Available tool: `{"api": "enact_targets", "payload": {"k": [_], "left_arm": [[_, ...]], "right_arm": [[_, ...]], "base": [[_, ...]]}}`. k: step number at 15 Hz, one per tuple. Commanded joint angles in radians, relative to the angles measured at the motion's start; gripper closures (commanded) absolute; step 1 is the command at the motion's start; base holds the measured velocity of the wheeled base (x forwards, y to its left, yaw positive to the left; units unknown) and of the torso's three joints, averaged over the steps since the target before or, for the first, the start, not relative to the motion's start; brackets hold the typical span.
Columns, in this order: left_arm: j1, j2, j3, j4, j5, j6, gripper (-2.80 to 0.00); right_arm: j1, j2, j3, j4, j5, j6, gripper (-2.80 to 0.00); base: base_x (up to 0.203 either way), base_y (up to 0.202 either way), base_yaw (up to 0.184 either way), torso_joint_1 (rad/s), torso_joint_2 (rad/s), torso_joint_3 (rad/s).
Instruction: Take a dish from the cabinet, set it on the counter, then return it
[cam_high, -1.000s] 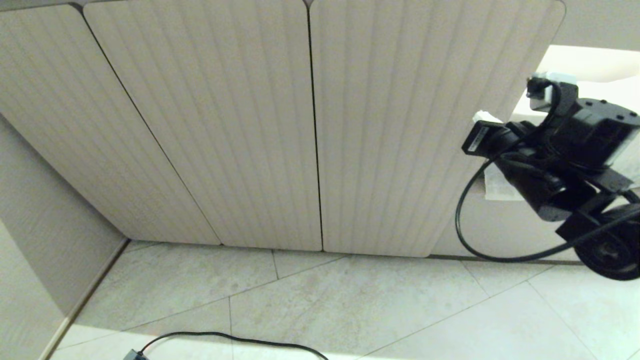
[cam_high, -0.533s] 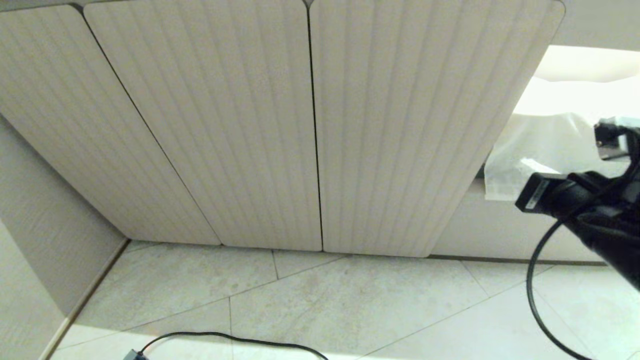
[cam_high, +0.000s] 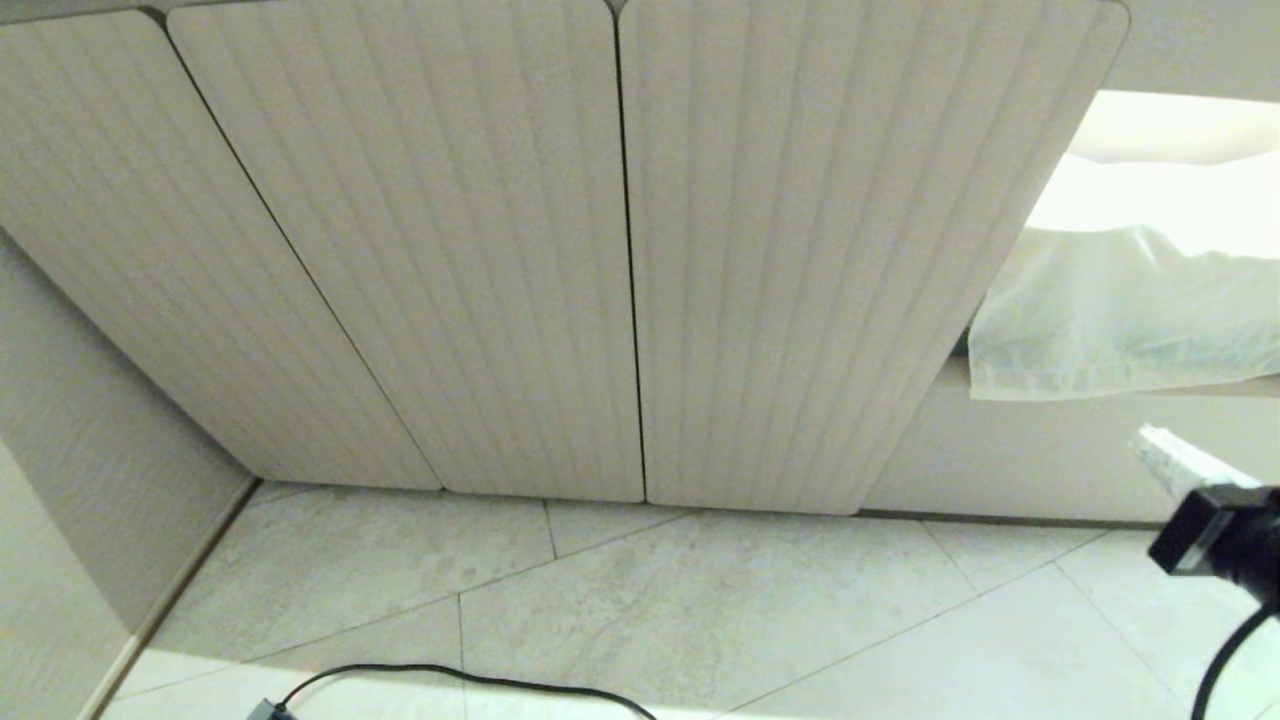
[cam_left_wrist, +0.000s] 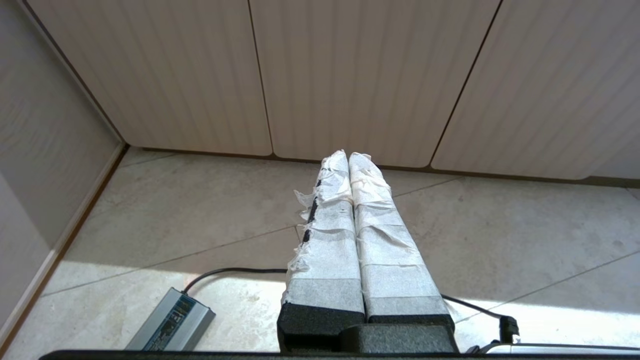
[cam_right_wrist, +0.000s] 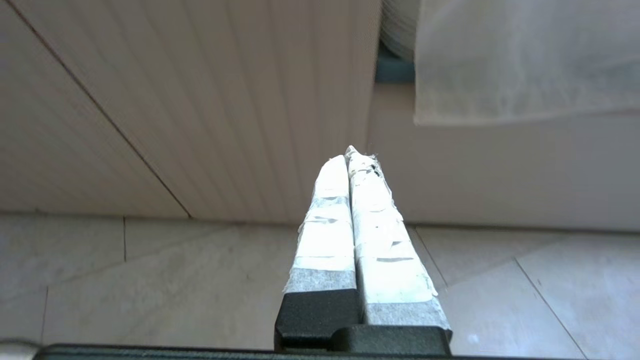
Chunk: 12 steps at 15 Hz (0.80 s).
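Note:
The cabinet (cam_high: 620, 250) fills the head view with its ribbed beige doors all closed. Neither the dish nor the counter is in view. My right gripper (cam_high: 1150, 440) is low at the far right, its taped fingers pressed together and empty. In the right wrist view the right gripper (cam_right_wrist: 350, 155) points at the lower edge of the rightmost door (cam_right_wrist: 225, 100), above the floor. My left gripper (cam_left_wrist: 348, 156) is parked low and shut on nothing, aimed at the foot of the cabinet (cam_left_wrist: 350, 75).
A white translucent sheet (cam_high: 1120, 310) hangs over an open shelf to the right of the doors. A black cable (cam_high: 450, 675) and a grey power brick (cam_left_wrist: 172, 320) lie on the tiled floor. A wall (cam_high: 80, 450) closes off the left side.
My right arm has dropped from beside the rightmost door's edge to the lower right corner, mostly leaving the head view. Its fingers stayed shut. The camera and doors have not moved.

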<state>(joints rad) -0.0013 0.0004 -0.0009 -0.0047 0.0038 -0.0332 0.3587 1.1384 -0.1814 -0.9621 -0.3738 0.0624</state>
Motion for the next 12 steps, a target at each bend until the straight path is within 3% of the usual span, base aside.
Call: {"api": "enact_targets", "payload": {"k": [1,3,7,10,11,12], "left_arm": [[0.0,0.0,0.0,0.0,0.001,-0.001,0.0],[0.0,0.0,0.0,-0.001,0.001,-0.001,0.0],[0.0,0.0,0.001,-0.001,0.001,-0.001,0.0],[0.0,0.0,0.001,0.0,0.001,-0.001,0.0],[0.0,0.0,-0.001,-0.001,0.001,-0.001,0.0],[0.0,0.0,0.0,-0.001,0.001,-0.001,0.0]], "right_arm": [[0.0,-0.155,0.135,-0.002,-0.002,0.004,0.0],[0.0,-0.263,0.178,0.068,0.0,0.009,0.0],[-0.013,-0.505,0.181,0.387,-0.001,0.023,0.0],[-0.166,-0.702,0.181,0.693,0.013,0.021,0.0],[-0.221,-0.748,0.181,0.751,0.053,0.017,0.0],[-0.26,-0.79,0.181,0.783,0.15,0.014,0.0]], "base": [[0.0,0.0,0.0,0.0,0.0,0.0],[0.0,0.0,0.0,0.0,0.0,0.0],[0.0,0.0,0.0,0.0,0.0,0.0],[0.0,0.0,0.0,0.0,0.0,0.0],[0.0,0.0,0.0,0.0,0.0,0.0],[0.0,0.0,0.0,0.0,0.0,0.0]]}}
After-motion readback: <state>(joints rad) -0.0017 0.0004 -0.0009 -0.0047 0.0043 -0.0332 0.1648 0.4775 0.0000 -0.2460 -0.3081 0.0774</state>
